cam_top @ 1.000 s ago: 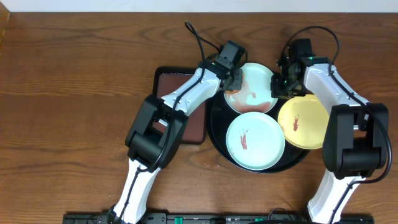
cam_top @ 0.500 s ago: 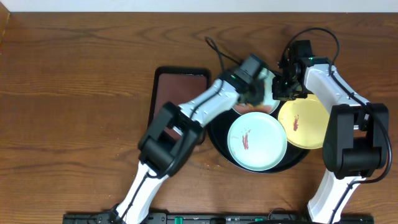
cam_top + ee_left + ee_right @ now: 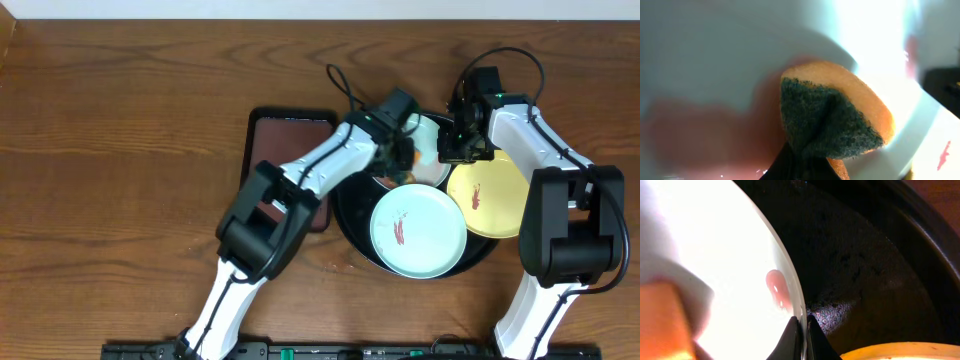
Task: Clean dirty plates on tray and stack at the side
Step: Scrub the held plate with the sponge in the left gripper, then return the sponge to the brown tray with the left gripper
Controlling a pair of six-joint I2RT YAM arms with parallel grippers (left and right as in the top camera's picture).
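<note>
Scrubbing rear plate (image 3: 432, 150) on tray (image 3: 352, 215) with sponge (image 3: 840, 115) pinched in left fingers (image 3: 790, 167), rim gripped tight by right fingers (image 3: 791, 341). Red film across it, so not clean yet. Front plate (image 3: 418, 232) and yellow plate (image 3: 495, 195) smeared, on tray too; nothing stacked aside.

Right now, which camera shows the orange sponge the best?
The left wrist view: the sponge looks big there, orange with a dark scrubby face, against a pale plate. Overhead shows an orange speck on that plate; the right wrist shows a blurry orange corner.
</note>
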